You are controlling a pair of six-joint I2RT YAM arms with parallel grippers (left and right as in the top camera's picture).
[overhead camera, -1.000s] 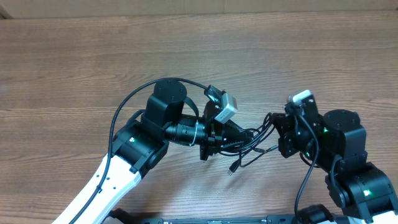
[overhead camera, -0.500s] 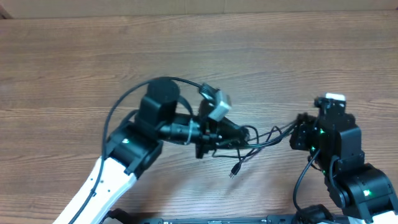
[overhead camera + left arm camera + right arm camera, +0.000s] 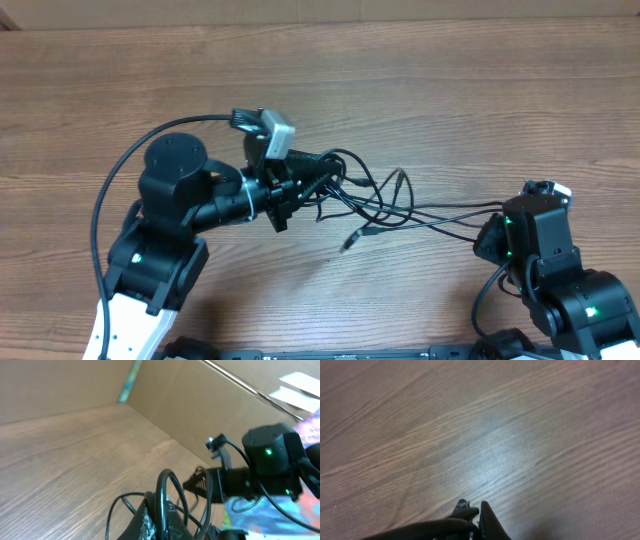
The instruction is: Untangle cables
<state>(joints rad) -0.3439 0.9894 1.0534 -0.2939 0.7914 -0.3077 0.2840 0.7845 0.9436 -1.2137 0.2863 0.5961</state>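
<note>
Both our arms are mostly black and blocky. Our left arm (image 3: pixel 170 215) has a round cap on top, a white lower section (image 3: pixel 135 320), a small green light (image 3: pixel 137 258), a thick black wire (image 3: pixel 128 157) looping beside it, and a grey camera box (image 3: pixel 273 130) above its black left gripper (image 3: pixel 303 172). Our right arm (image 3: pixel 560 290) shows green lights and a white-topped camera (image 3: pixel 545 188).

I am watching a brown wood-grain table (image 3: pixel 450 90) stretching across the overhead view, a cardboard wall (image 3: pixel 200 405) standing along its far edge; whether the cables (image 3: pixel 380 203) are touching it, I cannot tell
</note>
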